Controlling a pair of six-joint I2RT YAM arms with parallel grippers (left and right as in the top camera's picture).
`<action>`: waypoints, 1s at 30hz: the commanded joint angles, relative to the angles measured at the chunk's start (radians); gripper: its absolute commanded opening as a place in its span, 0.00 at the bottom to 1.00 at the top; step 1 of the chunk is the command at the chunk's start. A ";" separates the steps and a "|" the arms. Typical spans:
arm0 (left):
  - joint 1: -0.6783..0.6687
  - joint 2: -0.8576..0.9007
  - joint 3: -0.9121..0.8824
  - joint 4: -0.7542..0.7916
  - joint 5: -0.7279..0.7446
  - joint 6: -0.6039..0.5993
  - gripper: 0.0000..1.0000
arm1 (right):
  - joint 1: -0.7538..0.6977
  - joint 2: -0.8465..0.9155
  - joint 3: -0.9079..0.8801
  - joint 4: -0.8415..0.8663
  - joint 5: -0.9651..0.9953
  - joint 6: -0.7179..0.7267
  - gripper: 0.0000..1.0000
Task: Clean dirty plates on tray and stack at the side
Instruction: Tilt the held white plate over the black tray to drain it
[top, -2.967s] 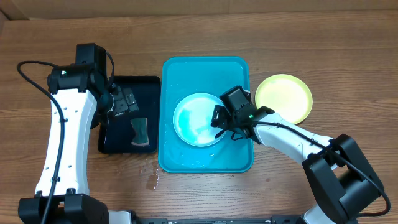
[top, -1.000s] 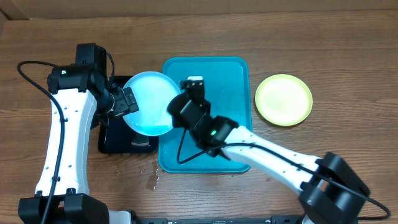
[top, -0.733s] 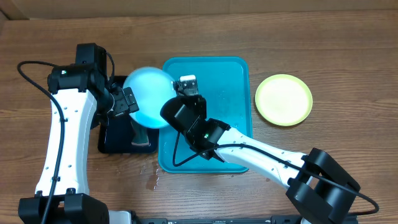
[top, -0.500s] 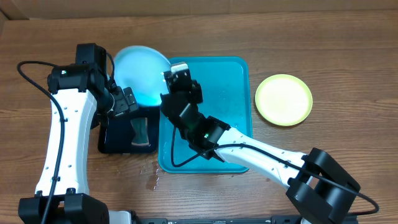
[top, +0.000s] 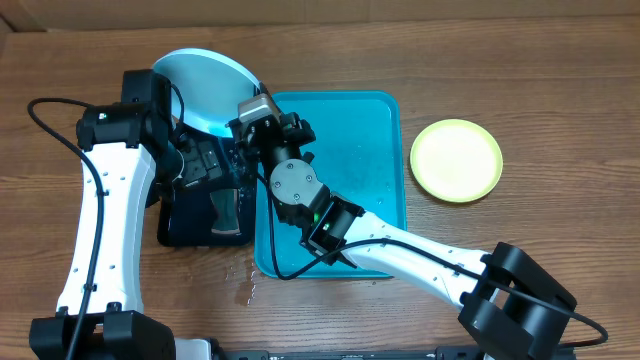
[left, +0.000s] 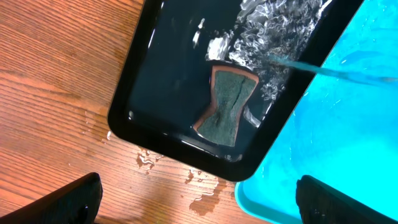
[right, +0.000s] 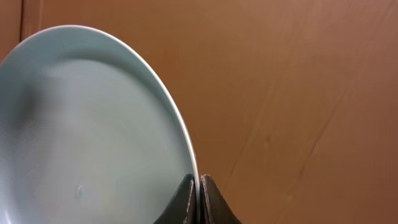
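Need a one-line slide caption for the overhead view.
Right gripper pinches the rim of the round light blue plastic plate, held tilted left of the large turquoise plastic tray.

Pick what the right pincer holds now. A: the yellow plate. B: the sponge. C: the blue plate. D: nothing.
C: the right pincer is shut on the rim of the blue plate, while the sponge lies in the black tray.
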 joint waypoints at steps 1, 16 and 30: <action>-0.001 0.009 0.005 0.002 0.004 -0.010 1.00 | 0.019 -0.006 0.017 0.048 0.000 -0.107 0.04; -0.001 0.009 0.005 0.002 0.004 -0.010 1.00 | 0.063 -0.006 0.017 0.242 0.013 -0.270 0.04; -0.001 0.009 0.005 0.002 0.004 -0.010 1.00 | 0.063 -0.006 0.017 0.278 0.071 -0.272 0.04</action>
